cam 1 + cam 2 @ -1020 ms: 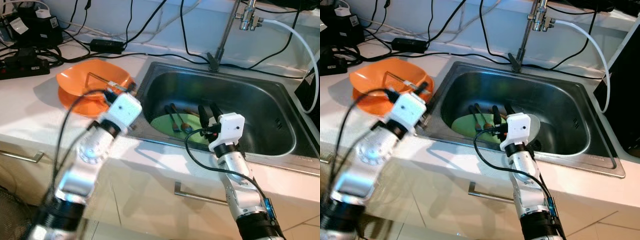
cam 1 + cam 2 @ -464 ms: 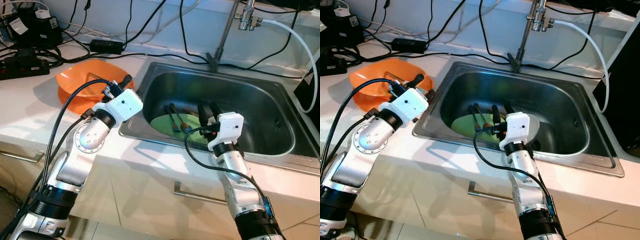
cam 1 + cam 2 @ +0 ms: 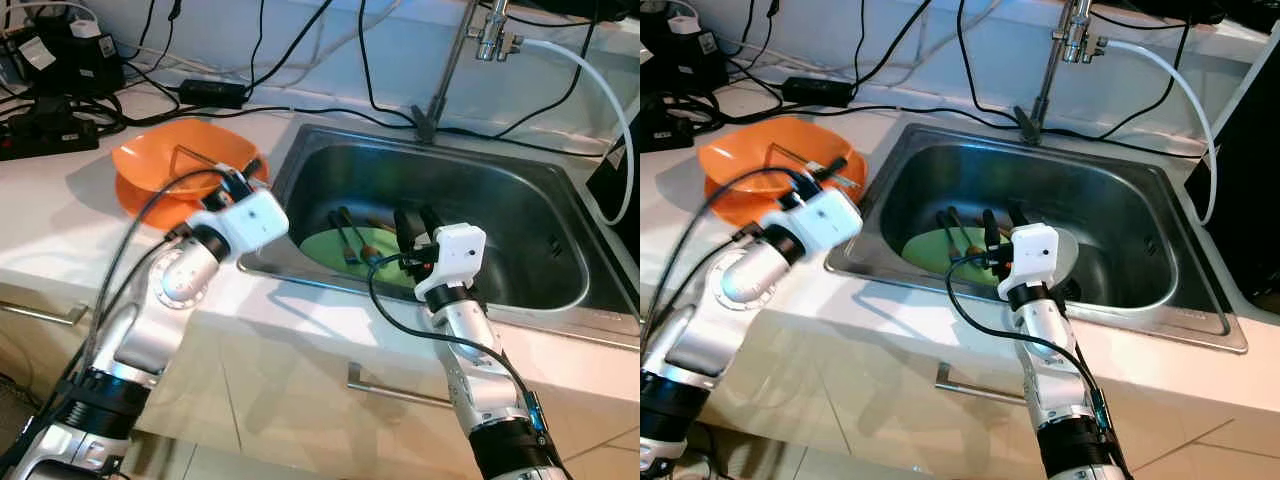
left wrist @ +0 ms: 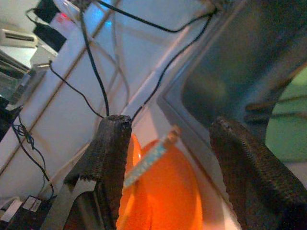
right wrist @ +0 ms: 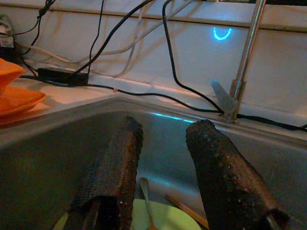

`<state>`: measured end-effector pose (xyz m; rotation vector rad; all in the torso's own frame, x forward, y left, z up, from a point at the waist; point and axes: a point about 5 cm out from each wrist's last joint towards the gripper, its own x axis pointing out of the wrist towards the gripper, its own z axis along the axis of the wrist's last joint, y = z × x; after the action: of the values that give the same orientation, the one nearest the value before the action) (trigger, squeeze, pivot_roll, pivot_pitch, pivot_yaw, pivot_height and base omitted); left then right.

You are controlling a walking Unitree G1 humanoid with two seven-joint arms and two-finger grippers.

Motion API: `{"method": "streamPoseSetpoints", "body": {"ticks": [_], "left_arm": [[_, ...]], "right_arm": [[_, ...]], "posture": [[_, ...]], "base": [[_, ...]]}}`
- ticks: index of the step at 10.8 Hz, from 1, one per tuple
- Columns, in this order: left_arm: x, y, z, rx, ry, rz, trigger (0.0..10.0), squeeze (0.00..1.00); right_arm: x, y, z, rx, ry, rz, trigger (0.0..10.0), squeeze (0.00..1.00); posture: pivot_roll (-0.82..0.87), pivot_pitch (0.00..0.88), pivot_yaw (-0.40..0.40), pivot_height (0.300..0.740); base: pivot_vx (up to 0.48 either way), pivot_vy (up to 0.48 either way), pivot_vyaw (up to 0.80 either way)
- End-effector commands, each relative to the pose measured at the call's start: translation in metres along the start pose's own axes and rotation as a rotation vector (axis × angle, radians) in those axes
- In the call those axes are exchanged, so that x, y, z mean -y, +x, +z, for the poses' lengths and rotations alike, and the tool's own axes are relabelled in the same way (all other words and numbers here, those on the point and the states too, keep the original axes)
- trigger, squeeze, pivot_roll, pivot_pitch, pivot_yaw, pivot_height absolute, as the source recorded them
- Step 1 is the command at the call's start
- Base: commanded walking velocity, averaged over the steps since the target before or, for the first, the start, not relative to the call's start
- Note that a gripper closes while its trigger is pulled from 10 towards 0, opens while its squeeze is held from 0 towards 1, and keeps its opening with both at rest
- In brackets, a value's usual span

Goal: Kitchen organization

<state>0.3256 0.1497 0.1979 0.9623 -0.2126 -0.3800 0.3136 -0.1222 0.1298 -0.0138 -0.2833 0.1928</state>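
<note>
Over the sink (image 3: 520, 290), mid-frame, the right gripper (image 3: 414, 232) hovers with fingers (image 5: 218, 167) spread and empty high above the green plate (image 3: 335, 248) holding cutlery (image 3: 352, 238). At left, the left gripper's (image 4: 170, 158) parted fingers frame the orange bowl (image 3: 160, 165) on the table (image 3: 50, 210).

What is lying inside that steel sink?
In the sink lies a green plate with dark cutlery across it. The right gripper, fingers apart, covers the plate's right side, so anything there is hidden.
</note>
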Motion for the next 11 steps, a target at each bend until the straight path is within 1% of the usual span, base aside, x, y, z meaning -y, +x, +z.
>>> {"method": "streamPoseSetpoints", "body": {"ticks": [1,4,6,8,10,11], "left_arm": [[-0.001,0.004,0.004,0.013,0.048,-0.011,10.0,0.00],[-0.004,0.014,0.003,-0.011,0.148,-0.007,10.0,0.00],[-0.007,0.027,0.003,-0.041,0.218,0.006,10.0,0.00],[-0.007,0.033,-0.001,-0.073,0.250,0.002,10.0,0.00],[-0.007,0.035,-0.005,-0.090,0.251,-0.002,10.0,0.00],[-0.007,0.036,-0.007,-0.096,0.249,-0.003,4.8,0.00]], "right_arm": [[0.000,-0.001,-0.005,-0.022,0.000,-0.010,10.0,0.00],[0.000,0.000,-0.005,-0.018,0.001,-0.011,10.0,0.00],[-0.001,0.000,-0.005,-0.017,0.001,-0.010,10.0,0.00],[0.000,0.000,-0.005,-0.017,-0.001,-0.015,10.0,0.00],[0.000,0.001,-0.005,-0.016,-0.002,-0.014,10.0,0.00],[-0.001,0.001,-0.005,-0.016,-0.001,-0.011,10.0,0.00]], "posture": [[0.24,0.032,-0.065,0.740],[0.24,0.029,-0.063,0.740],[0.23,0.026,-0.058,0.740],[0.23,0.024,-0.057,0.740],[0.23,0.024,-0.057,0.740],[0.23,0.022,-0.057,0.740]], "base": [[0.000,0.000,0.00],[0.000,0.000,0.00],[0.000,0.000,0.00],[0.000,0.000,0.00],[0.000,0.000,0.00],[0.000,0.000,0.00]]}}
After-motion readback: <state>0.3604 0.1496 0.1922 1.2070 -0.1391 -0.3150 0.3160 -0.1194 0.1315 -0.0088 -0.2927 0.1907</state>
